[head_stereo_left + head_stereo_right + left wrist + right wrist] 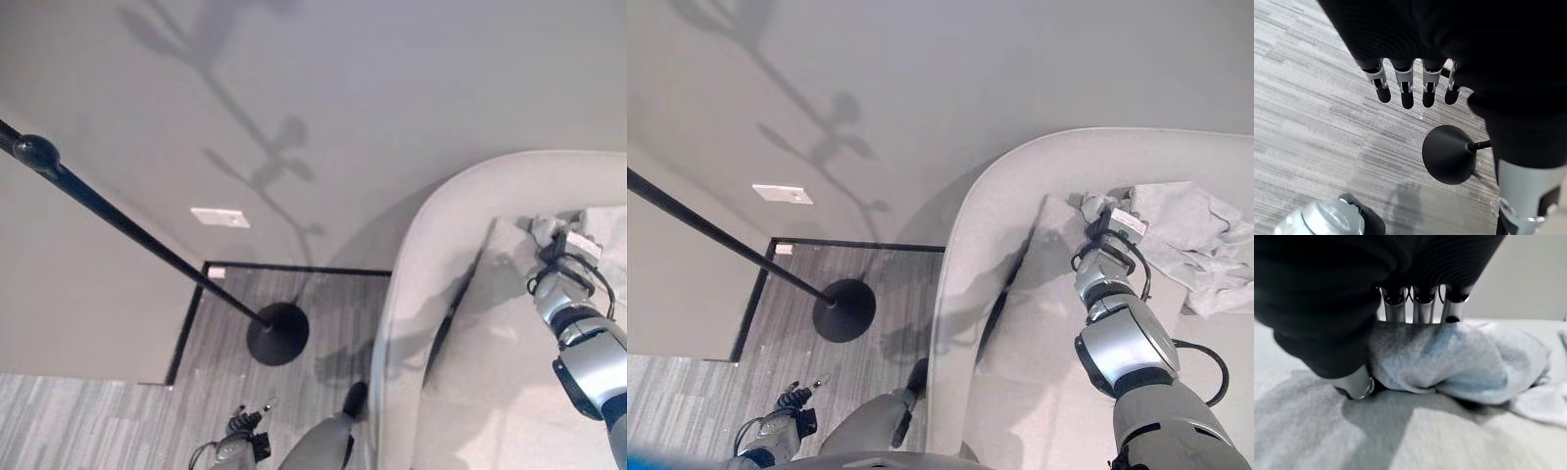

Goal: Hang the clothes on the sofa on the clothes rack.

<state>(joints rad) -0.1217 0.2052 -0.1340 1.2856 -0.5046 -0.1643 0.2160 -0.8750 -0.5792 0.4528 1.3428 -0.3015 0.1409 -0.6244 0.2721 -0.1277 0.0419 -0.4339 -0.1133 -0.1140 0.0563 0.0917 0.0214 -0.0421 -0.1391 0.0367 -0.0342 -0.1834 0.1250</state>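
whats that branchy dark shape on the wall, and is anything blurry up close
Left eye view: the branchy shape is a soft shadow on the pale wall, above the black pole clothes rack. Right wrist view: the light grey crumpled garment looks soft, smeared.

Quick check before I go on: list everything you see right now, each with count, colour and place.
Crumpled light grey garment: one, pale grey, on the sofa seat, at the right robot hand.
Curved light grey fabric sofa: one, pale grey, right of the scene.
Black metal clothes rack: one, black pole slanting to a round base on the floor.
Grey striped carpet floor: grey, under the rack.
White wall plate: one, white, on the wall.
Left robot hand: fingers straight, over the floor.
Right robot hand: fingers over the garment, thumb under it.
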